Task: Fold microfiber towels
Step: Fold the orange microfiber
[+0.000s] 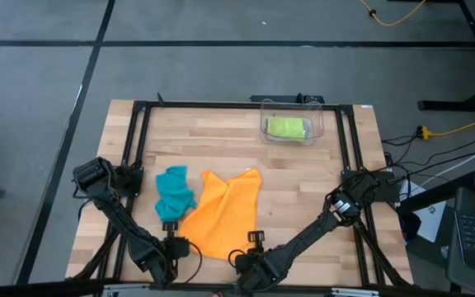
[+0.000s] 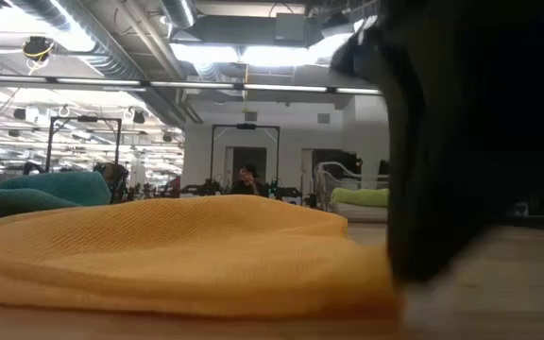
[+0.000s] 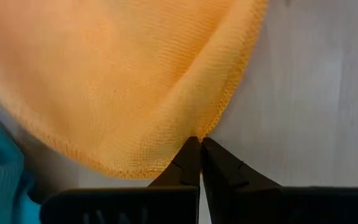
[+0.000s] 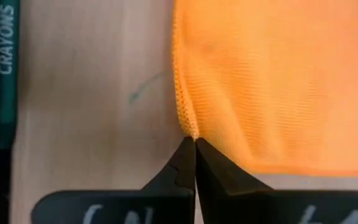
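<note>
The orange towel (image 1: pixel 221 216) lies spread and rumpled on the wooden table's near middle. It also fills the front of the low view (image 2: pixel 178 255). My left gripper (image 1: pixel 172 228) is shut at the towel's near-left corner, and my right gripper (image 1: pixel 256 240) is shut at its near-right edge. A teal towel (image 1: pixel 174 194) sits crumpled on the table just left of the orange one, touching it. A lime green towel (image 1: pixel 286 128) lies inside the clear bin (image 1: pixel 320 124) at the far right. My left gripper (image 3: pixel 201 144) pinches the orange towel's stitched hem at a corner (image 3: pixel 199 132) between its two fingertips. It comes from above, slanting down. The cloth rises slightly at the pinch and the rest lies on the table. Whether it holds one layer or several does not show. My right gripper (image 4: pixel 194 142) pinches the orange towel's stitched side edge (image 4: pixel 189 127) between its two fingertips, close to a near corner. It points steeply down. The hem puckers at the pinch and the cloth beyond it lies flat on the wood.
A black metal frame (image 1: pixel 138 140) runs around the tabletop. A dark arm (image 2: pixel 461 142) fills the right of the low view. A strip printed CRAYONS (image 4: pixel 5 37) lies at the table's edge beside my right gripper. Bare wood lies between the orange towel and the bin.
</note>
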Controlling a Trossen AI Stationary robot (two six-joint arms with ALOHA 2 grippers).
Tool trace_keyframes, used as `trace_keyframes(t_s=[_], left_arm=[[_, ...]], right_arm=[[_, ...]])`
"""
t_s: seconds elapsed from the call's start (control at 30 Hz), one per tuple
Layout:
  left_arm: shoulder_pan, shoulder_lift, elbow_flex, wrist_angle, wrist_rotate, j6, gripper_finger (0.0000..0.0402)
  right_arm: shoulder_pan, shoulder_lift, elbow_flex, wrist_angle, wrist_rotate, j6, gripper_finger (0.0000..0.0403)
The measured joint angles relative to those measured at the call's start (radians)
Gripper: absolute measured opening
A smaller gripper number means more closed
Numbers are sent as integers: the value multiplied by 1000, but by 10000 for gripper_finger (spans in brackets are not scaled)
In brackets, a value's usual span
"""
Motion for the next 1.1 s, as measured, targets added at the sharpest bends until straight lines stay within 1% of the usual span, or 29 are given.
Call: trace_keyframes(t_s=[0.07,0.23,0.3,0.43,0.47,0.53,0.7,0.8,0.87,1.1], left_arm=[[4,-19,-5,0,-4,-47,0],[28,-93,-2,1,-51,-54,0],[48,-119,-2,0,-77,-45,0],[99,-168,-2,33,-154,27,0],[111,-176,-2,62,-169,53,0],[132,-196,-2,154,-184,130,0],[159,-231,0,400,-185,391,0],[161,-273,0,485,-189,490,0],[166,-311,0,518,-207,527,0],[167,-502,0,526,-316,724,0]], right_arm=[[8,0,41,-72,40,8,2],[28,-1,174,-336,139,86,1],[34,-1,231,-425,183,115,1],[38,-4,324,-552,260,161,1],[40,-11,325,-545,277,157,0],[41,-35,314,-546,278,111,0],[46,-79,319,-547,274,85,0],[53,-119,319,-547,287,63,0],[58,-154,319,-547,295,48,0],[80,-298,320,-548,334,26,0]])
